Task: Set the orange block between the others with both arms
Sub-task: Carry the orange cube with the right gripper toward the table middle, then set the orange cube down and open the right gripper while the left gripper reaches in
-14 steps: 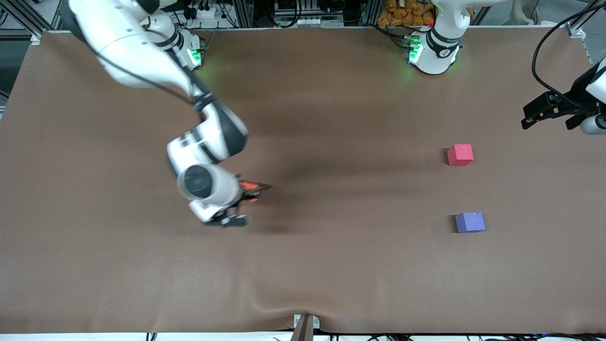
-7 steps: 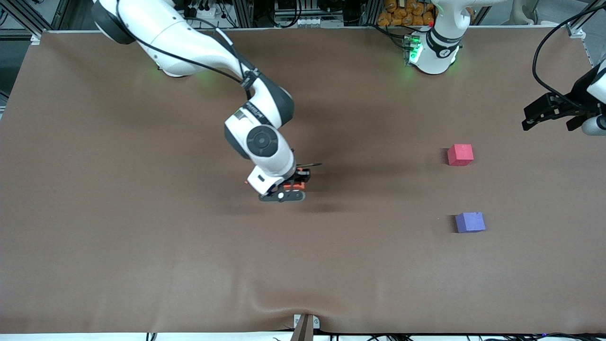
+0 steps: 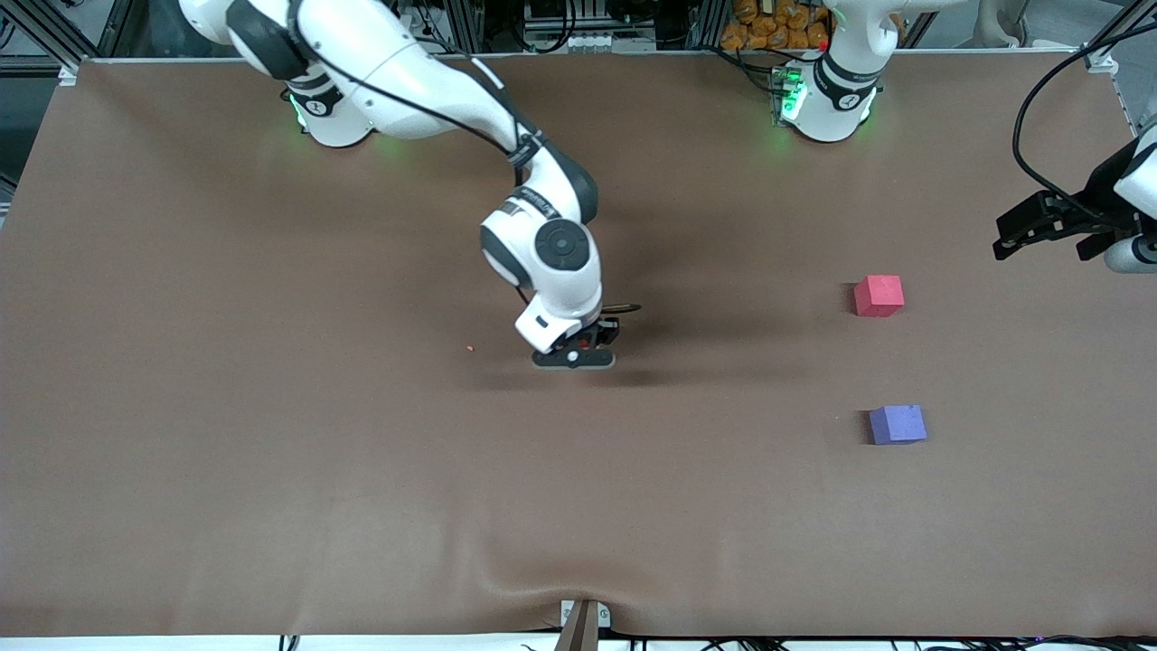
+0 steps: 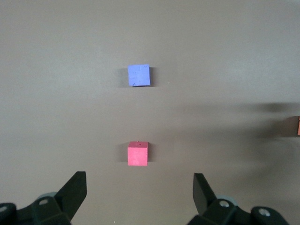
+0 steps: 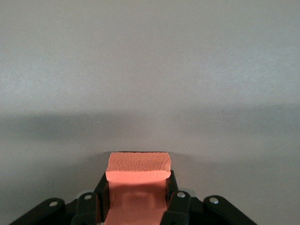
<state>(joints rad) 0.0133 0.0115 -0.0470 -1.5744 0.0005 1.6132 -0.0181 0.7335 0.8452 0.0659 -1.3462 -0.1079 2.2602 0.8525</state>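
Observation:
My right gripper (image 3: 586, 349) hangs over the middle of the table, shut on the orange block (image 5: 137, 174). In the front view only a sliver of the orange block (image 3: 587, 344) shows under the wrist. The others lie toward the left arm's end of the table. One is a pinkish-red cube (image 3: 879, 296), which also shows in the left wrist view (image 4: 138, 153). The purple-blue cube (image 3: 898, 424) (image 4: 139, 75) lies nearer the front camera, with a bare gap between the two. My left gripper (image 3: 1021, 231) (image 4: 139, 185) hovers open and empty over the table's end, beside the pinkish-red cube.
A tiny orange crumb (image 3: 470, 347) lies on the brown table cover (image 3: 271, 452). A black cable (image 3: 1030, 99) loops above the left wrist. A metal bracket (image 3: 583, 624) sits at the table's front edge. Cables and orange items (image 3: 777, 23) line the base side.
My right arm has swung toward the left arm's end of the table, carrying the orange block to mid-table. The left gripper has barely shifted. Both cubes stay put.

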